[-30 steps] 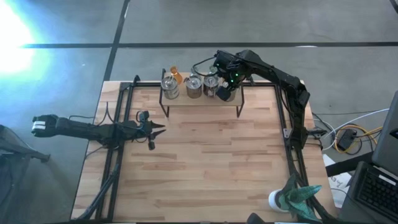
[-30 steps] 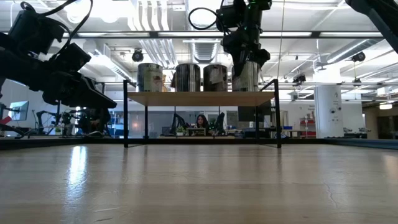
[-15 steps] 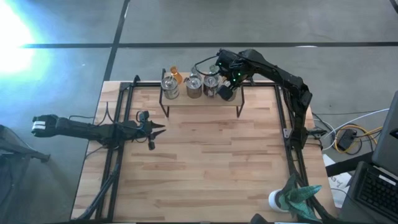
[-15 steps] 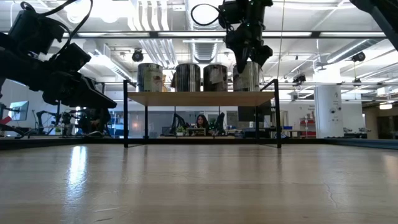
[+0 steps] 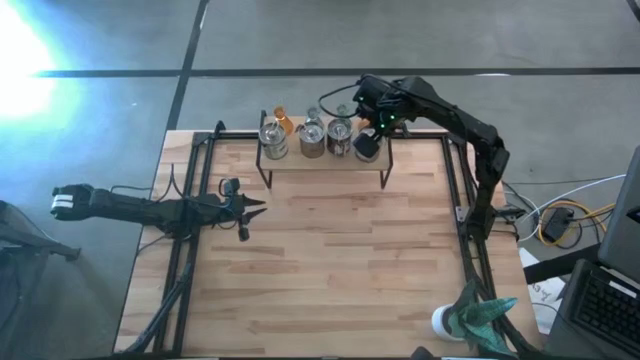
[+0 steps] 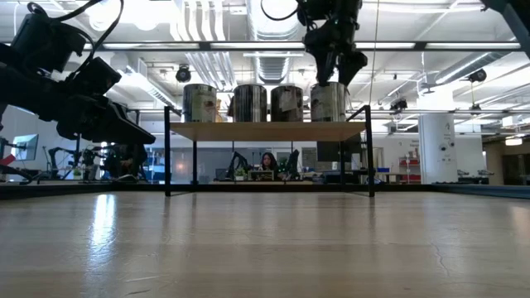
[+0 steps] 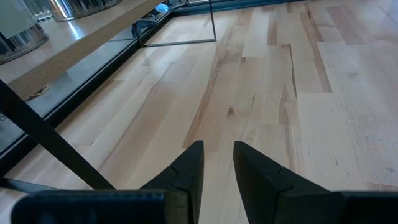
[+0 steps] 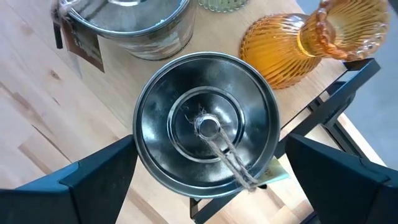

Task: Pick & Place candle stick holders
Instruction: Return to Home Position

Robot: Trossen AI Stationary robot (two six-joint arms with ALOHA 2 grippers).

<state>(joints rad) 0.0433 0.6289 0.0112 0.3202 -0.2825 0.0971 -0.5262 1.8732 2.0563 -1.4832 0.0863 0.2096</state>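
Four clear silvery jar-like holders stand in a row on a raised wooden shelf (image 5: 320, 160) at the table's far edge, also seen in the low view (image 6: 250, 103). My right gripper (image 6: 334, 73) is open just above the rightmost jar (image 8: 205, 121). Its fingers (image 8: 99, 180) stand wide on either side of the jar's rim and touch nothing. An amber ribbed holder stands on the shelf behind that jar, and another shows by the left jar (image 5: 283, 122). A pale green one (image 8: 224, 4) shows at the picture's edge. My left gripper (image 5: 245, 212) waits over the table's left part, slightly open and empty.
The shelf rests on thin black legs (image 6: 168, 157), with bare wooden tabletop (image 5: 330, 260) in front of it. A teal spiky object on a white base (image 5: 478, 314) stands at the near right corner. Black frame rails (image 5: 465, 210) run along the table's sides.
My right gripper has risen from the top of the rightmost jar and drifted a little toward the table's right and far edge. The jar stays standing on the shelf.
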